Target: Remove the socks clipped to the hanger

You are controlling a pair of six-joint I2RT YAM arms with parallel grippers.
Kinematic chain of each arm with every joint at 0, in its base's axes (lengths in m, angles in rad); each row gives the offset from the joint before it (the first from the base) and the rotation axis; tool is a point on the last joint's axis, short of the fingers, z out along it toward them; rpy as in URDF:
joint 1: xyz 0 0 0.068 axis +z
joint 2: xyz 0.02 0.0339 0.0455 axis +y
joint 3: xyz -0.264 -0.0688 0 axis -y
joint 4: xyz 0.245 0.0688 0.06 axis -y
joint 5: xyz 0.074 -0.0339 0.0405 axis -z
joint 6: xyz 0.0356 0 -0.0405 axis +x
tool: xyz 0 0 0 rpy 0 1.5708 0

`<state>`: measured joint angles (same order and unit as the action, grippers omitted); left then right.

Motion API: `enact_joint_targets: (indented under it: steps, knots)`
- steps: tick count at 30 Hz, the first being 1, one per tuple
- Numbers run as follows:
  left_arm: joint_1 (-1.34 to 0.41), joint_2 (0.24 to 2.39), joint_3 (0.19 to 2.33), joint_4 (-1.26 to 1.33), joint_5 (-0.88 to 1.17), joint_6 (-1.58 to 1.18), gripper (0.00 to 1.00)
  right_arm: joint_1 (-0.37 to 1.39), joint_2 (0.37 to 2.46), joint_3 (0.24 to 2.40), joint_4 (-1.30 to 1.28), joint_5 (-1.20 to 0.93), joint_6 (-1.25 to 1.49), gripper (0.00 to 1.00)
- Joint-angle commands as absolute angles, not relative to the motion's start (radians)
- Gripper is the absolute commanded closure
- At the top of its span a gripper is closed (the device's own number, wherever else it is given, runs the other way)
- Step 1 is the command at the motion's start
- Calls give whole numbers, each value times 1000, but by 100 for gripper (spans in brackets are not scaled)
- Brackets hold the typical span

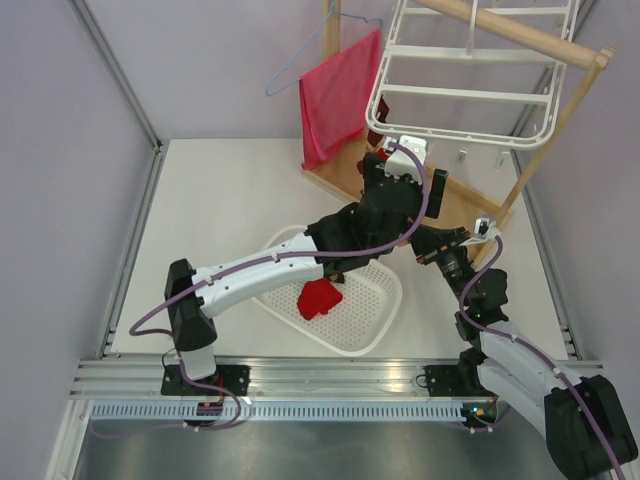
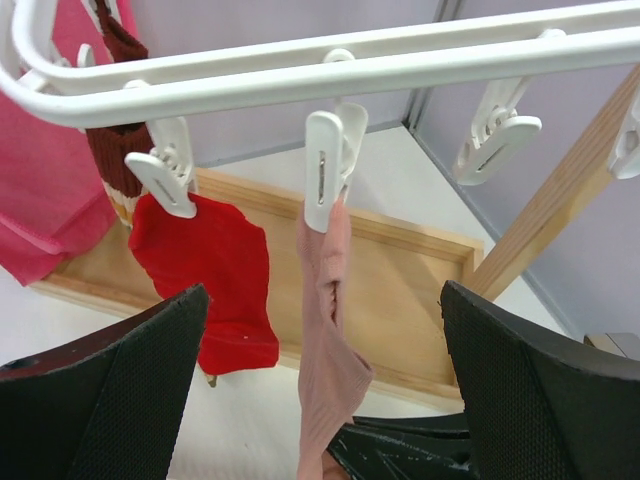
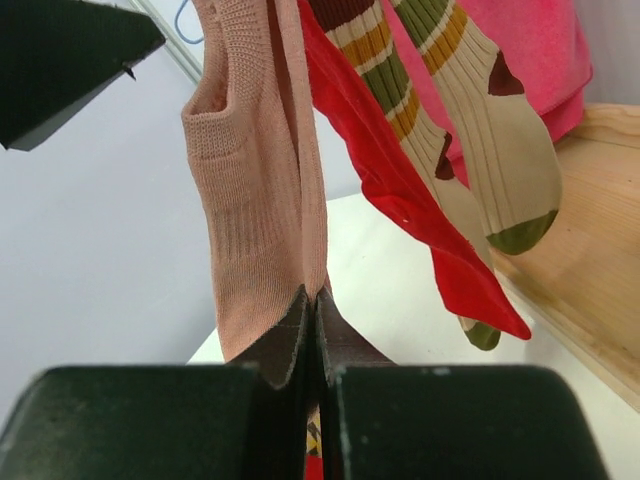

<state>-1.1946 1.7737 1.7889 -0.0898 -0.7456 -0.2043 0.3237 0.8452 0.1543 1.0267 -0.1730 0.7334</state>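
Pale pink sock point(image 2: 330, 330) hanging from a white clip point(image 2: 325, 165) on the hanger point(image 2: 300, 75). Left arm point(image 1: 260, 270) reaches diagonally forward, the left gripper point(image 2: 322, 292) spread wide either side of the sock. The right gripper point(image 3: 312, 300), raised from below, is clamped on the sock's lower edge.

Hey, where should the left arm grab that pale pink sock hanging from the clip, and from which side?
I'd grip the pink sock high, just under its clip, where it hangs as a narrow twisted strip. Come in level from the wrist camera's side, a jaw on each flank; the open left gripper straddles it. The red sock hangs close beside it.
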Motion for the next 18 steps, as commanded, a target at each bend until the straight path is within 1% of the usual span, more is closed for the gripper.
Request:
enact_joint_targets:
  steps: [1, 5, 9, 15, 17, 18]
  knots:
    - [-1207, 1830, 1900, -110, -824, -83, 0, 341, 861, 195, 988, -158, 678, 99]
    - [-1207, 1893, 1977, -113, -848, -42, 0, 351, 891, 202, 996, -152, 670, 99]
    - [-1207, 1971, 2054, -112, -917, -2, 0, 359, 913, 209, 1009, -160, 661, 99]
    - [-1201, 2055, 2169, -84, -986, 112, 0, 360, 905, 213, 1012, -179, 655, 99]
    - [-1195, 2066, 2177, -69, -994, 124, 2, 361, 897, 213, 1012, -181, 650, 99]
    - [-1189, 2066, 2175, -68, -994, 121, 4, 362, 897, 213, 1011, -183, 647, 99]
